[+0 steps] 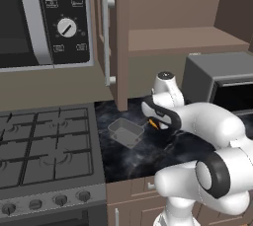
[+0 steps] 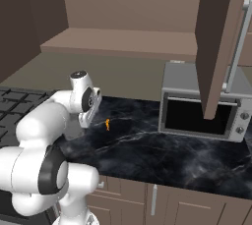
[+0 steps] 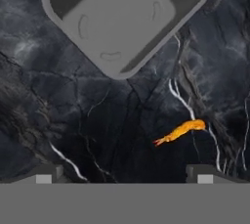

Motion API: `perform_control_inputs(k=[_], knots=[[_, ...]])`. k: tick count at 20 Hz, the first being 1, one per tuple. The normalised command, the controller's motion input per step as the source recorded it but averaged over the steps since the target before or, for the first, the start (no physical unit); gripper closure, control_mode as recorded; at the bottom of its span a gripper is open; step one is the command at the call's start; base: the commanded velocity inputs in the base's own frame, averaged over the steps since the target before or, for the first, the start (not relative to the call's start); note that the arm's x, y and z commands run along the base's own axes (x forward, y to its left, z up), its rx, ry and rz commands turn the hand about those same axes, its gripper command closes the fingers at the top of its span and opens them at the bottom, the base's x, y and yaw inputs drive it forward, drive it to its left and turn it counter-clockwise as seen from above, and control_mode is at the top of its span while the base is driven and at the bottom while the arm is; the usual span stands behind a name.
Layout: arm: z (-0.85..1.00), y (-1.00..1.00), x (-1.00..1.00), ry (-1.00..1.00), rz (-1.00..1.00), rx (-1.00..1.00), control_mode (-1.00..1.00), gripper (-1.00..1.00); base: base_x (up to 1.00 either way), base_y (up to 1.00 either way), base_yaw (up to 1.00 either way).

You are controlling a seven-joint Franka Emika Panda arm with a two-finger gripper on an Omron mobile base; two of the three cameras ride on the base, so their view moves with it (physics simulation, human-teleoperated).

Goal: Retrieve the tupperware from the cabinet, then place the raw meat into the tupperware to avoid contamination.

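A brown cabinet (image 1: pixel 148 27) fills the upper half of the left base view, one door (image 1: pixel 114 37) swung out toward the camera with its silver handle (image 1: pixel 106 40) at upper centre, and a bare wooden shelf (image 1: pixel 188 40) behind it. A microwave (image 1: pixel 44 18) takes the upper left of that frame, a gas stove (image 1: pixel 47 146) the lower left, and a grey toaster oven (image 1: pixel 222 84) the right edge. The dark marbled surface (image 1: pixel 148 156) runs across the middle, with the white arm (image 1: pixel 207 136) bending over it from the lower right.

The tub (image 1: pixel 126 132) sits upright and empty on the surface at centre frame, just right of the stove and below the open door. In the hand view it lies at top centre (image 3: pixel 122 20), turned at an angle.

The meat (image 1: pixel 153 124), a tiny orange sliver, lies on the surface just right of the tub and apart from it; in the right base view it shows left of centre (image 2: pixel 107 124), beside the wrist.

The claw (image 3: pixel 124 174) hangs above the surface with its tips spread wide at the bottom of the hand view, holding nothing and touching nothing. The meat (image 3: pixel 181 131) lies just above the right-hand tip (image 3: pixel 205 173) in that frame, nearer to it than to the left one.
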Motion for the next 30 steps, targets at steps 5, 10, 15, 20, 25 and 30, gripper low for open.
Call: perform_control_inputs(k=[5, 10, 15, 20, 25, 30], knots=[[0.0, -0.21, 0.1, -0.02, -0.35, 0.13, -1.0, -1.0, 0.0, 0.0, 0.0], [-0.03, -0.21, 0.26, -0.01, -0.28, 0.12, -1.0, -1.0, 0.0, 0.0, 0.0], [0.0, -0.13, 0.34, 0.0, -0.12, 0.06, -1.0, -1.0, 0.0, 0.0, 0.0], [-0.02, 0.02, 0.25, -0.02, -0.09, 0.0, -1.0, -1.0, 0.0, 0.0, 0.0], [-0.05, 0.13, 0.08, -0.01, -0.21, 0.0, -1.0, -1.0, 0.0, 0.0, 0.0], [-0.07, 0.06, 0.06, 0.02, -0.25, 0.0, -1.0, -1.0, 0.0, 0.0, 0.0]])
